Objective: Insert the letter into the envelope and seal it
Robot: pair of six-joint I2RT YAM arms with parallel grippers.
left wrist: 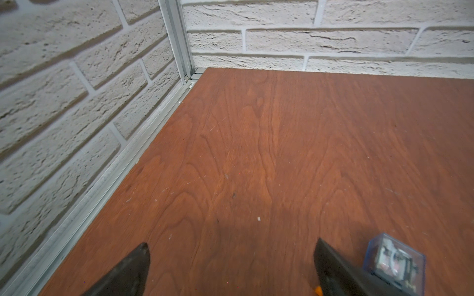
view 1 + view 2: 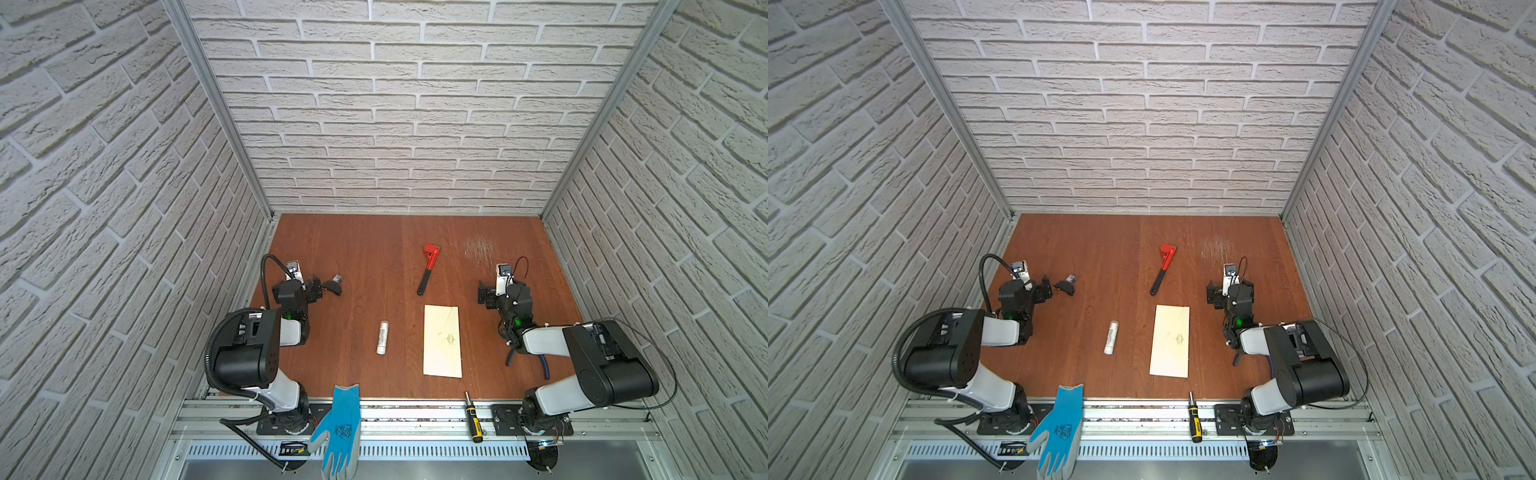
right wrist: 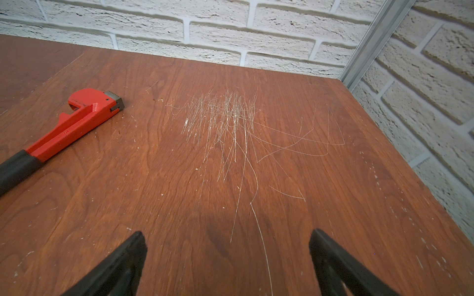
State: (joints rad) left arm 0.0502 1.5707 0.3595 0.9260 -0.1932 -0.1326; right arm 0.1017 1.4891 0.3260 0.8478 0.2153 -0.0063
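Observation:
The envelope (image 2: 442, 340) (image 2: 1170, 341) is a pale cream rectangle lying flat on the brown table, right of centre, with a faint small mark in its middle. The letter is not visible in any view. My left gripper (image 2: 297, 286) (image 2: 1025, 287) (image 1: 232, 246) hovers near the left wall, open, with bare wood between its fingers. Farther right, my right gripper (image 2: 503, 291) (image 2: 1231, 291) (image 3: 227, 235) is also open and empty, behind the envelope's far right corner and over scratched wood. Neither gripper touches the envelope.
A white glue stick (image 2: 382, 337) (image 2: 1111, 337) lies left of the envelope. A red wrench (image 2: 428, 268) (image 3: 77, 120) lies behind it. A small clear box (image 2: 337, 279) (image 1: 395, 258) sits beside my left gripper. A blue glove (image 2: 338, 428) and a screwdriver (image 2: 473, 417) rest on the front rail.

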